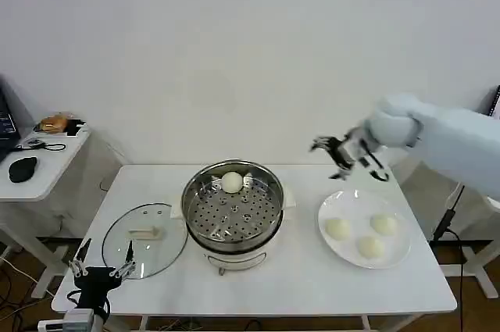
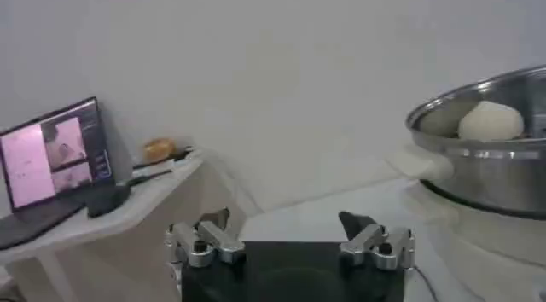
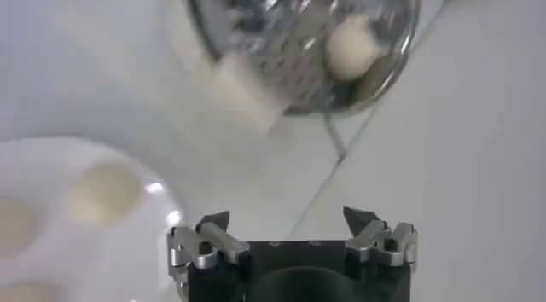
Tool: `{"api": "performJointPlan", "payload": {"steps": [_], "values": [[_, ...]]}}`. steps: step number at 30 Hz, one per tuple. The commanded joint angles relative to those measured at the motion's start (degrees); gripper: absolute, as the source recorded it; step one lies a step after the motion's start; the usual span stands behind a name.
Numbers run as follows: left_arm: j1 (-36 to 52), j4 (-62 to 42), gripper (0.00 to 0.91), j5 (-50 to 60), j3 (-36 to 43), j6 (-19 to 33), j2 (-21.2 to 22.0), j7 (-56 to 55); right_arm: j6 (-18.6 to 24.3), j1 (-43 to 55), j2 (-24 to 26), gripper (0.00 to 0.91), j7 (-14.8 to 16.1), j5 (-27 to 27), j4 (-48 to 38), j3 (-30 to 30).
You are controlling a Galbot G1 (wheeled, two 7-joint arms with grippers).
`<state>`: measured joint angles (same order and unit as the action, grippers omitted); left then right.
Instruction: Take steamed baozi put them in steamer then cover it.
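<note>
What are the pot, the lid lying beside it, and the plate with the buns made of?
The pot looks like polished steel: mirror-bright walls and a perforated tray. The lid seems clear glass, since the table shows through, with a metal rim and pale handle. The plate is glossy white, ceramic or plastic; hard to tell.

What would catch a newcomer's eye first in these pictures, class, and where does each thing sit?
The shiny steamer stands mid-table with one bun on its holed tray, at the far side. To its right a white plate holds three more buns, with the open right gripper hovering above the plate's far edge. The glass lid lies flat left of the steamer, near the open left gripper.
</note>
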<state>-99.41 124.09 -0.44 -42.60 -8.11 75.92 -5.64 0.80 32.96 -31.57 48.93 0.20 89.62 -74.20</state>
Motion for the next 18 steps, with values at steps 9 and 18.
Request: {"api": "performJointPlan", "payload": {"steps": [9, 18], "values": [[0.4, -0.9, 0.907, 0.1, 0.5, -0.4, -0.4, 0.1, -8.1, -21.6, 10.5, 0.907, -0.5, 0.1, 2.7, 9.8], [0.3, -2.0, 0.907, 0.9, -0.1, -0.5, -0.4, 0.3, -9.8, -30.1, 1.4, 0.907, -1.4, 0.3, -8.4, 16.0]]}}
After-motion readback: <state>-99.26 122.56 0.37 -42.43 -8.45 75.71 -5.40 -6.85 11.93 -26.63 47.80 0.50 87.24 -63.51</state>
